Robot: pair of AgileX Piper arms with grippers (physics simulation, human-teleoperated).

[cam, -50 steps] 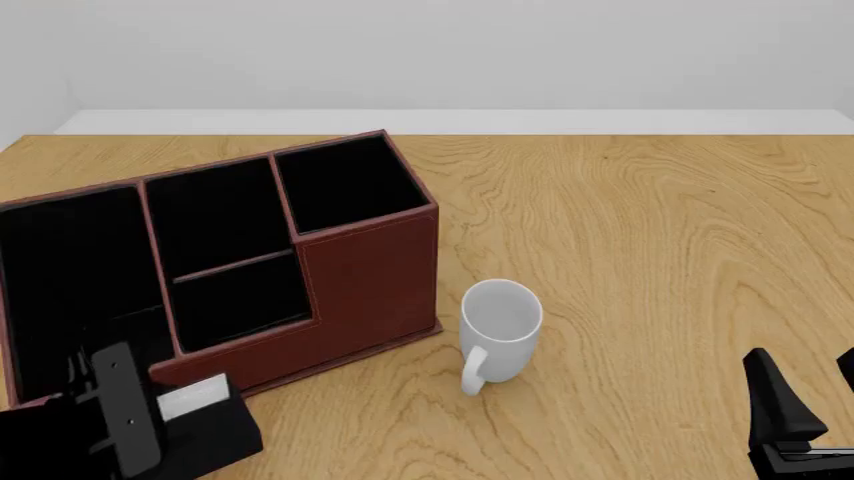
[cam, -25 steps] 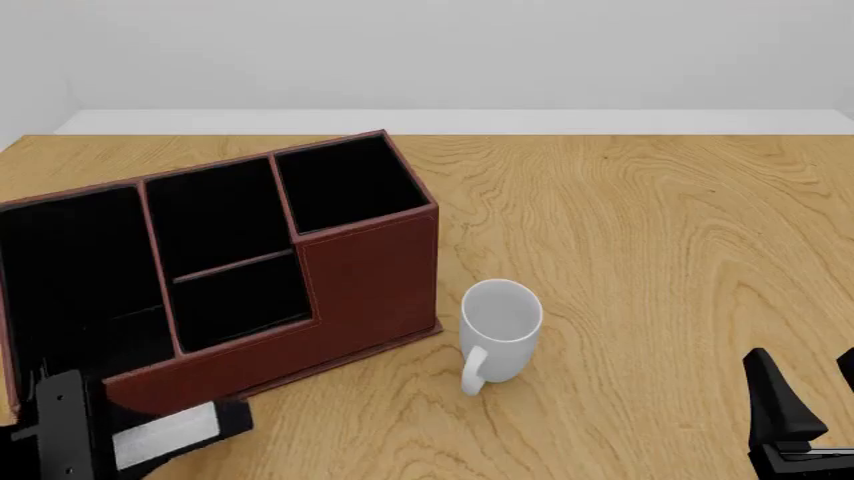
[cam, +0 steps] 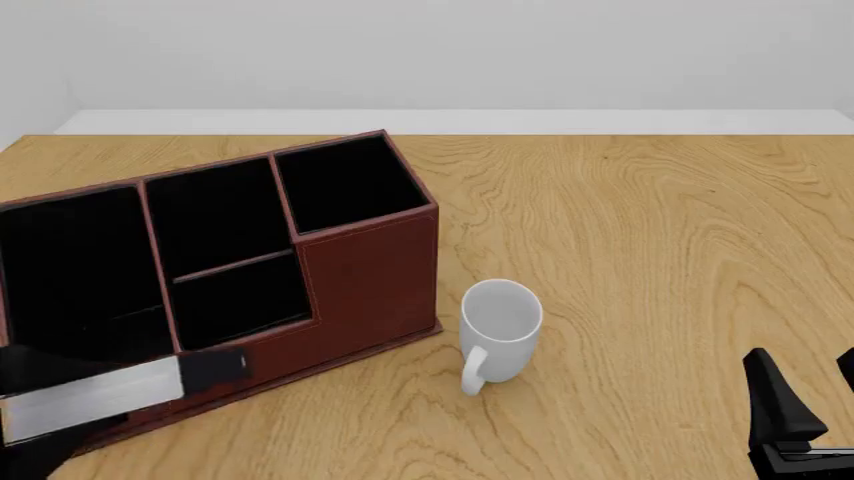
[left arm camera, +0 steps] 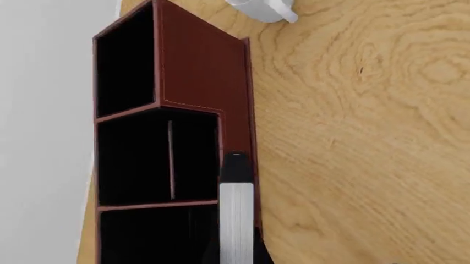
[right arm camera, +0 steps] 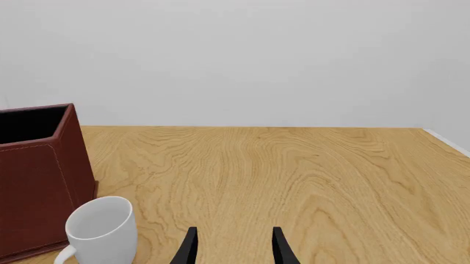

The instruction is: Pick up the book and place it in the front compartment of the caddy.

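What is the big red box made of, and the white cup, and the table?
The caddy looks like reddish-brown leather or leatherette: matte, with pale stitching along its edges and black lining. The mug looks like smooth white ceramic, though plastic is possible. The table looks like light varnished wood, with swirling grain.

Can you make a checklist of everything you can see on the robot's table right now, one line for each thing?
Surface: wooden table, bare wood around the things.
Book: black with a white page edge, lifted at the low front wall of the caddy, not yet in a pocket.
Caddy: reddish-brown, black inside, standing on the table; front compartment looks empty.
Clutter: white mug, upright, beside the caddy's end, apart from it.
Left pincer: hidden behind the book; it seems to hold it, but I cannot tell.
Right pincer: open, holding nothing, low over the table.
Cables: nothing seen.
Surroundings: plain pale wall behind the table.
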